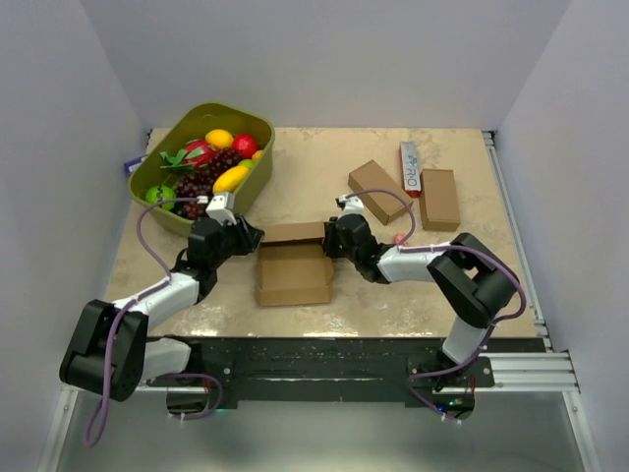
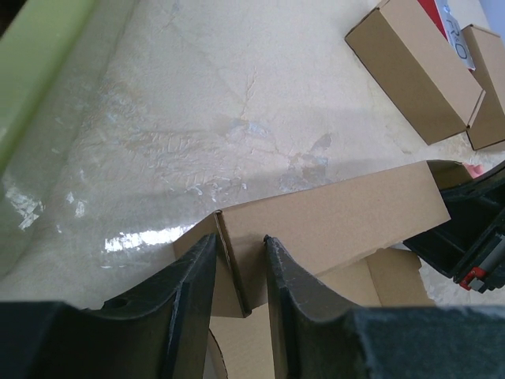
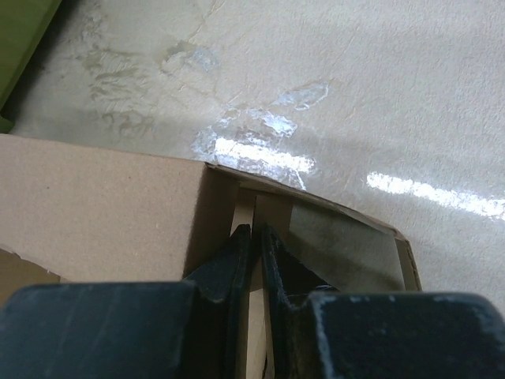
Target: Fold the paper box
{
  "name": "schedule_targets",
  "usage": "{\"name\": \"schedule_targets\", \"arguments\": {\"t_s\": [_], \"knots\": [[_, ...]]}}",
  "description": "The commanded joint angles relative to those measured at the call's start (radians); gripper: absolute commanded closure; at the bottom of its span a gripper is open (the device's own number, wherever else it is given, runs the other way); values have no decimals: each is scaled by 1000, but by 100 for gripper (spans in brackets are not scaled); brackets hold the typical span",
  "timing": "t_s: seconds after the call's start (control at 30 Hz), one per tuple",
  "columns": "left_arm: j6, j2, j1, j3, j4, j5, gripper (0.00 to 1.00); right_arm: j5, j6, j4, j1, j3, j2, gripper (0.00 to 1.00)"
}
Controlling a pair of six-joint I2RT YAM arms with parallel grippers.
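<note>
The paper box [image 1: 293, 275] lies open in the middle of the table, its long back panel [image 1: 293, 232] standing up. My left gripper [image 1: 254, 236] is at the panel's left end. In the left wrist view its fingers [image 2: 197, 272] straddle the folded corner of the paper box [image 2: 331, 217], part open. My right gripper [image 1: 330, 236] is at the panel's right end. In the right wrist view its fingers [image 3: 237, 260] are pinched on a thin upright flap at the corner of the paper box [image 3: 95, 213]. The box floor is mostly hidden in both wrist views.
A green basket [image 1: 257, 162] of toy fruit stands at the back left, close to the left arm. Two plain brown boxes [image 1: 378, 190] [image 1: 439, 199] and a white-and-red carton [image 1: 410, 167] lie at the back right. Side walls close in the table.
</note>
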Motion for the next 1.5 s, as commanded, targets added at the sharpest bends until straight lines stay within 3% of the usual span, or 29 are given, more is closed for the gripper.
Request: {"name": "schedule_targets", "arguments": {"t_s": [0.0,0.2,0.33,0.37,0.5,0.77,0.83,0.97,1.13,1.47], "knots": [[24,19,6,19,-12,1,65,-53,4,30,19,32,19,90],[23,25,6,21,-10,2,66,-61,16,34,21,28,10,91],[29,25,6,24,-15,-4,67,-1,22,-66,21,40,-16,87],[29,23,6,22,-16,-5,67,29,25,-86,22,39,-40,84],[30,25,6,22,-16,-6,68,60,7,-150,22,-4,-141,52],[35,14,6,28,-27,-6,68,43,19,-316,21,-113,-398,37],[35,14,7,30,-27,-6,68,25,15,-370,22,-124,-436,43],[35,14,6,32,-28,-4,68,-18,22,-397,60,-127,-474,66],[33,14,6,32,-30,-6,68,-3,47,-422,175,-80,-439,69],[35,11,6,33,-32,-6,68,-41,29,-358,191,-8,-274,74]]}}
